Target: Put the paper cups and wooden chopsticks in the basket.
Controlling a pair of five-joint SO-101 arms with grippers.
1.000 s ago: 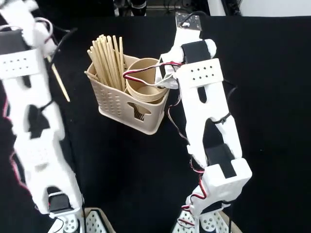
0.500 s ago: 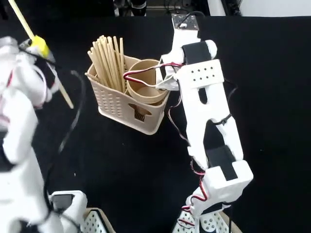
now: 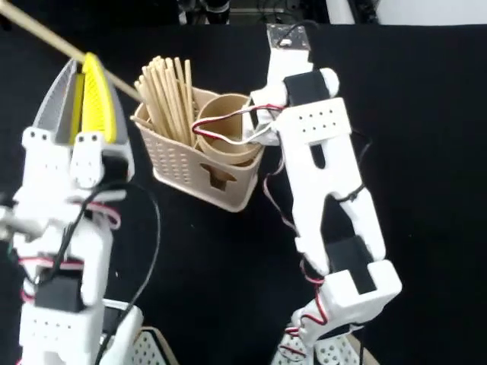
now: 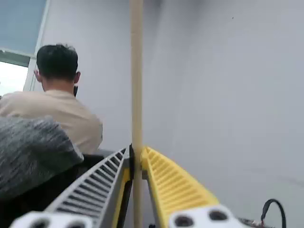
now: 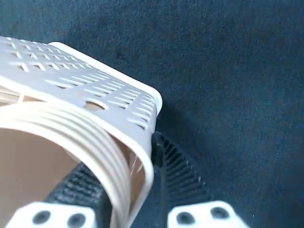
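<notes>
High view: chopstick (image 3: 38, 32) in left tool (image 3: 82, 65)

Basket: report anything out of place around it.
One chopstick is outside the basket, clamped in the left gripper and slanting above the table. The right gripper pinches the basket's wall beside the cups.

Bright, even light leaves the black counter (image 3: 426, 114) dark and matte, while the white arms (image 3: 327, 175) come close to washing out. Daylight glows from a window (image 4: 9, 78) beside the softly lit grey wall (image 4: 228, 71) behind the chopstick (image 4: 137, 71), whose pale length catches the light. The basket (image 5: 95, 90) wall shines pale, and shade gathers under its rim, darkening the space beneath it.
</notes>
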